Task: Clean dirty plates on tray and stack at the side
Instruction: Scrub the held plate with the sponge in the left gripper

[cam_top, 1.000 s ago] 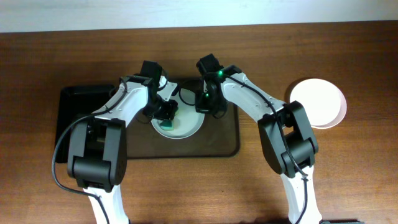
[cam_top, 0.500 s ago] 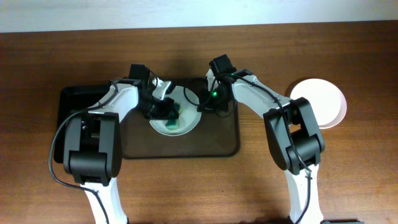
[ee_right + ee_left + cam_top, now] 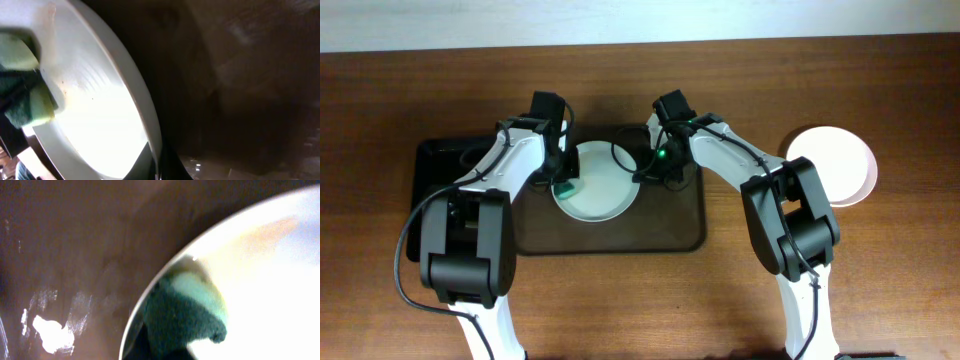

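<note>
One pale mint plate (image 3: 598,188) lies on the dark brown tray (image 3: 675,222). My left gripper (image 3: 563,184) is shut on a green sponge (image 3: 565,188) and presses it on the plate's left rim. The left wrist view shows the sponge (image 3: 186,314) on the plate (image 3: 270,285). My right gripper (image 3: 645,170) is shut on the plate's right rim. The right wrist view shows that rim between the fingers (image 3: 156,162), the plate (image 3: 100,115) and the sponge (image 3: 27,87) at its far side. White plates (image 3: 830,165) are stacked on the table at the right.
A smaller black tray (image 3: 438,170) lies left of the brown tray, partly under my left arm. The brown tray's floor shows wet glints in the left wrist view (image 3: 50,332). The wall edge runs along the back of the table.
My left gripper has drawn the sponge from the plate's middle to its left rim. My right gripper has kept its hold on the right rim and shifted slightly.
</note>
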Robot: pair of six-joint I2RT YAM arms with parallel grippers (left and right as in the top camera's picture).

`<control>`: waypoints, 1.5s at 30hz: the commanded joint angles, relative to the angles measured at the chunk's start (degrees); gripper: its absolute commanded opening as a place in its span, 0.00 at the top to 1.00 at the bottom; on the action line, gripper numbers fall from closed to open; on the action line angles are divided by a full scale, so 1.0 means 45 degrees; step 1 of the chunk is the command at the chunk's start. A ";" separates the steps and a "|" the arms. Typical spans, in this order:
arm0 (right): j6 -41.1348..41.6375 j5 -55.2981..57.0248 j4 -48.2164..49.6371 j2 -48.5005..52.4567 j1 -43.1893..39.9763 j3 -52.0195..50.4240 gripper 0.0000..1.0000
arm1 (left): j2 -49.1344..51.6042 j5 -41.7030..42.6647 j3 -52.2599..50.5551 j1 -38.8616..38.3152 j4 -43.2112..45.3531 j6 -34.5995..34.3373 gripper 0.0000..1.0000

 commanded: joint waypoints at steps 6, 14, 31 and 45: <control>0.0039 0.0097 -0.0131 0.0306 -0.0102 -0.0257 0.96 | 0.0908 0.5061 -0.0733 0.0189 -0.0092 0.3740 1.00; 0.0039 0.0097 -0.0131 0.0306 -0.0102 -0.0257 0.96 | 0.0908 0.1297 -0.0733 0.0189 0.2958 0.0753 0.99; 0.0039 0.0092 -0.0131 0.0306 -0.0102 -0.0257 0.96 | 0.0908 0.3565 -0.0733 -0.1171 -0.0840 0.2686 1.00; -0.0005 0.0092 -0.0141 0.0306 -0.0102 -0.0257 0.96 | 0.0908 -0.0481 -0.0733 -0.0811 0.2540 0.0151 0.99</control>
